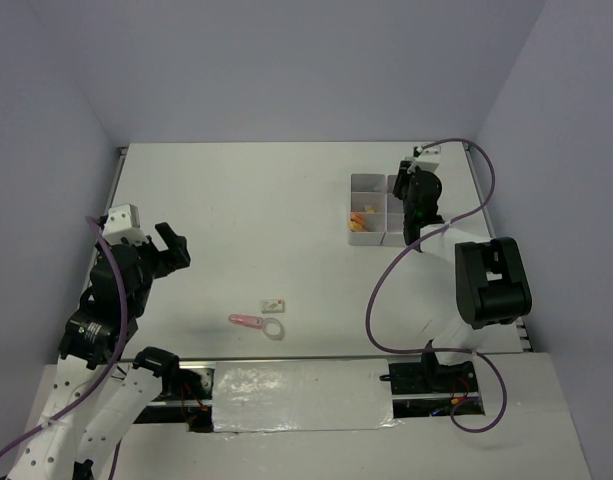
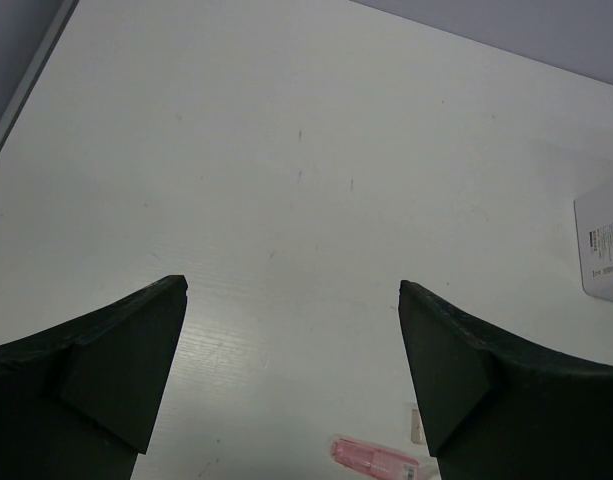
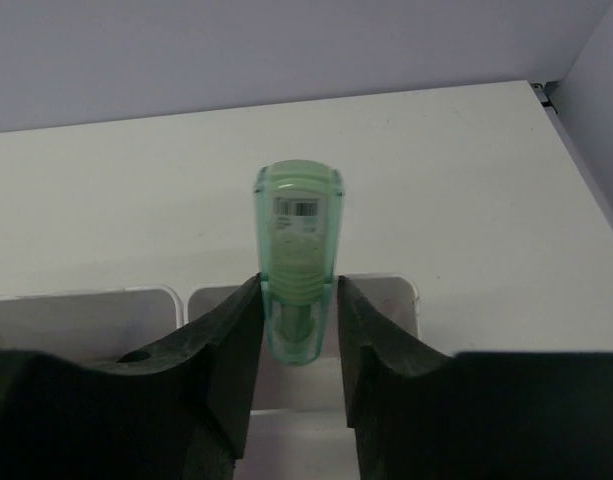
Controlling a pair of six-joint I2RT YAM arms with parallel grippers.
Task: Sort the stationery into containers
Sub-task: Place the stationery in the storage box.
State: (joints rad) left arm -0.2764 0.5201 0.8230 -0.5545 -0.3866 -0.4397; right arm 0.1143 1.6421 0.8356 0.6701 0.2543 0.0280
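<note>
Black fingers (image 3: 216,350) of the right gripper (image 3: 298,300) fill the bottom of the right wrist view, clamped on a green piece (image 3: 298,250). It is a translucent, rounded thing with a small barcode label, and it sticks out past the fingertips.

From above, the white table (image 1: 286,200) spreads across the whole scene. The right arm reaches to its far right part, where its gripper (image 1: 418,195) hangs over the containers (image 1: 366,183) — a white block of square compartments. In the wrist view the green piece sits just above the rim (image 3: 386,285) of one far compartment. Whether it touches the rim cannot be told. Orange items (image 1: 358,220) lie in a left-column compartment.

On the left side, the left gripper (image 1: 171,245) stands with its jaws wide apart and grips nothing. Its own camera shows bare tabletop between the fingers (image 2: 126,370).

Three small things lie near the table's front edge, between the arms — a pink piece (image 1: 246,320), a clear ring (image 1: 274,329) touching its right end, and a tiny white and yellow eraser (image 1: 274,303) just behind them. The pink piece (image 2: 371,458) also shows at the bottom of the left wrist view.
</note>
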